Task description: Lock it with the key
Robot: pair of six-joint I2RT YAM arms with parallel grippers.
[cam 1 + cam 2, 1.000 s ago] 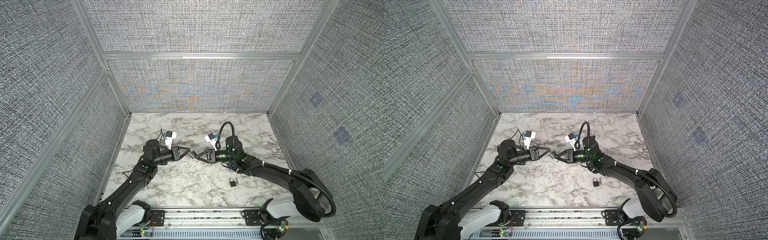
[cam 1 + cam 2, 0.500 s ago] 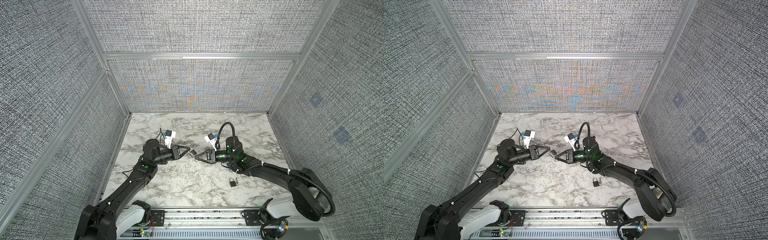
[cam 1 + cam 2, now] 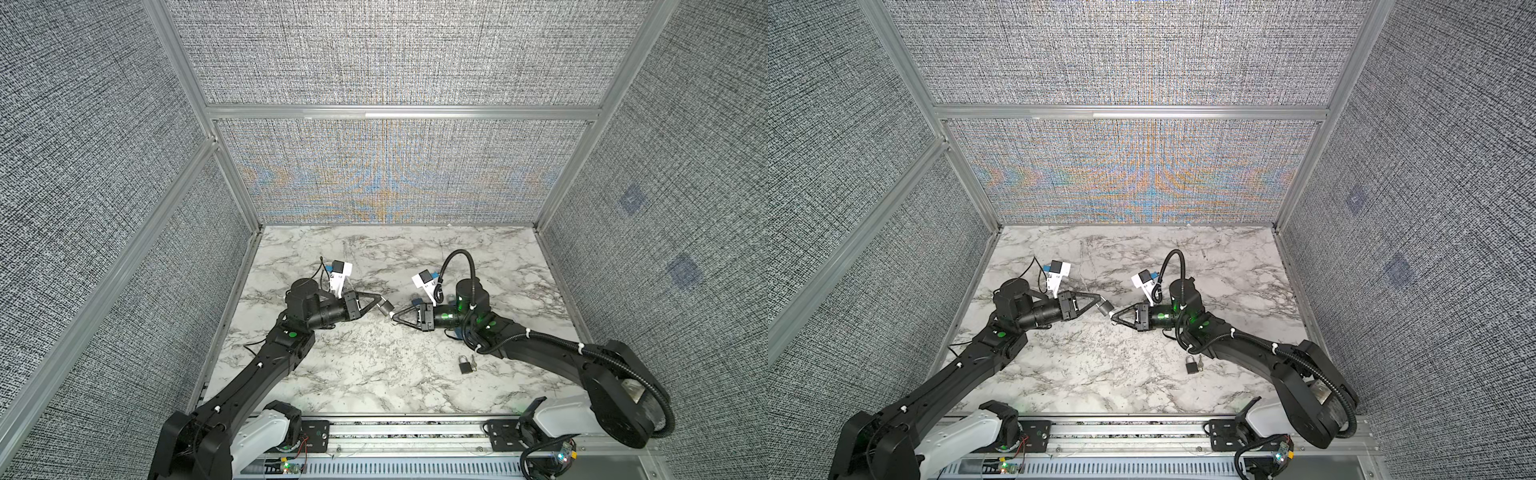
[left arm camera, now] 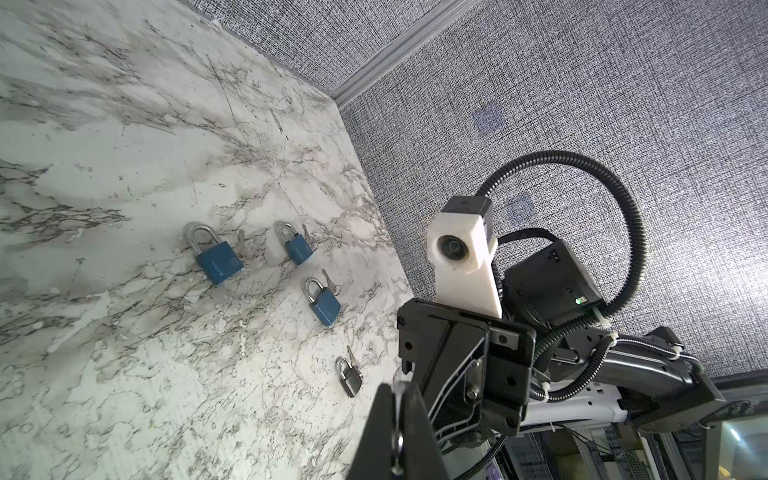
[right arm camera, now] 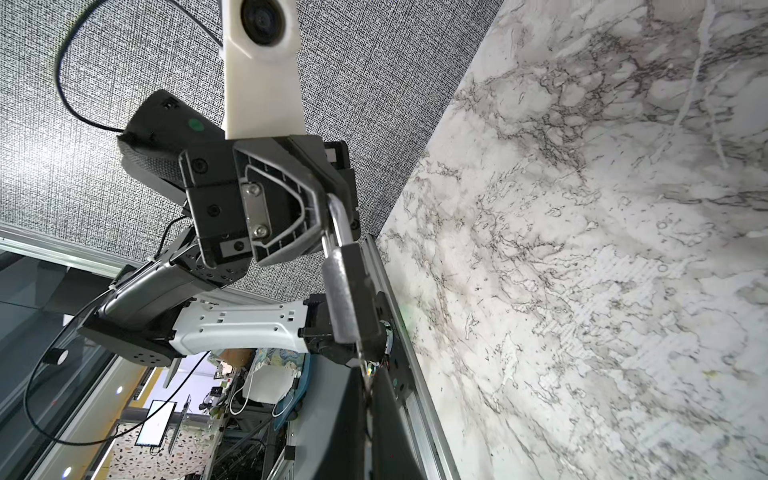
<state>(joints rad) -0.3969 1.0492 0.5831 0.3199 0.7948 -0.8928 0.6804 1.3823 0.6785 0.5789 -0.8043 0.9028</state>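
Padlock [image 3: 385, 308] aloft, marble tabletop [image 3: 374, 374], woven grey walls [image 3: 395, 62]

3 blue padlocks [image 4: 218, 262] [image 4: 299, 248] [image 4: 325, 305], 2 grey padlocks [image 4: 351, 379] [image 5: 347, 291], approx. 4 keys [image 4: 240, 240] [image 4: 305, 231] [image 4: 329, 281] [image 4: 350, 354] visible.

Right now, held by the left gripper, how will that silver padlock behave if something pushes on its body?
The silver padlock looks solid metal, so probably rigid and heavy for its size. The left gripper pinches only its smooth round shackle, so a push on the body would likely swivel it or let it slip.
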